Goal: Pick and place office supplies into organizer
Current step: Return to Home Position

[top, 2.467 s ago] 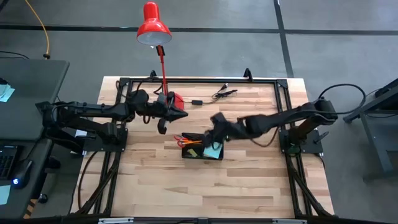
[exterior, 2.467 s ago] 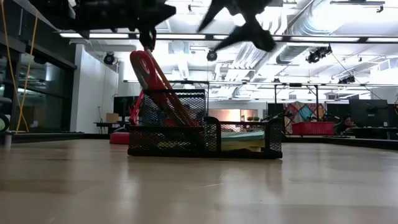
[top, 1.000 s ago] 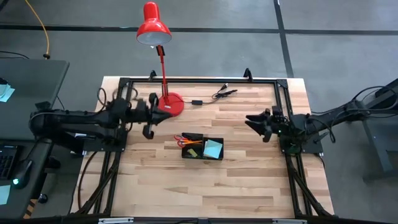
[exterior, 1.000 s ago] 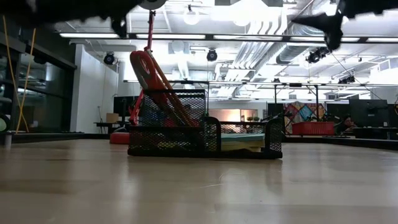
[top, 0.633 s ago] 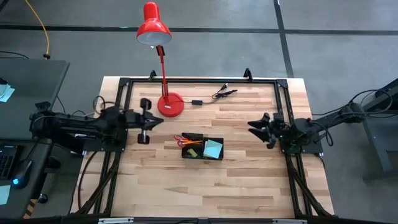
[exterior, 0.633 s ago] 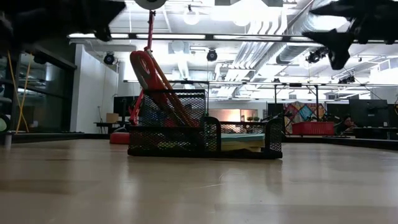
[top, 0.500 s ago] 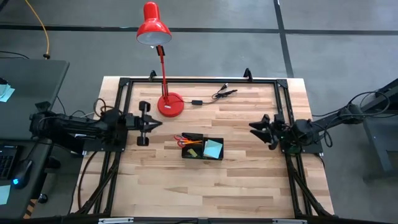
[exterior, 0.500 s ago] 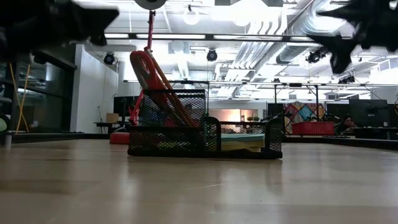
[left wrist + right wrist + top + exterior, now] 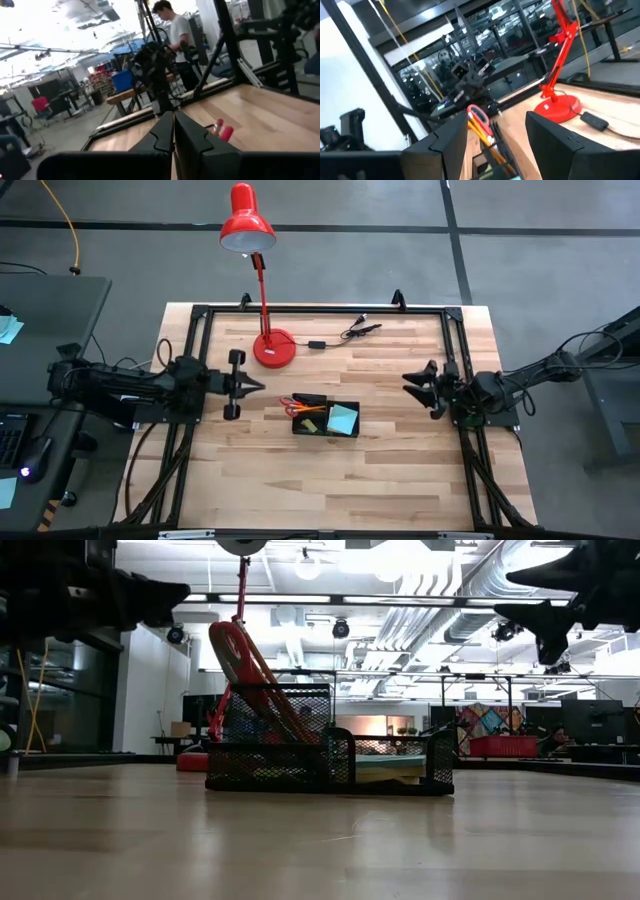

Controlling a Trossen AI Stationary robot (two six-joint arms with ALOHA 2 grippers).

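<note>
My left gripper [image 9: 256, 384] sits at centre-left of the high view, fingers pressed together on nothing. My right gripper [image 9: 416, 392] hangs at centre-right, fingers partly open. Between them, mid-frame, the organizer [image 9: 325, 434] stands on the table [image 9: 300, 480], holding the red-handled scissors [image 9: 291, 406], pencils [image 9: 312, 412] and teal-blue sticky pad [image 9: 343, 418].

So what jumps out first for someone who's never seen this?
The bright red desk lamp standing at the far edge of the table. Then the black organizer mid-table, holding red-handled scissors and a teal sticky pad, with the left end effector and right end effector flanking it, apart.
</note>
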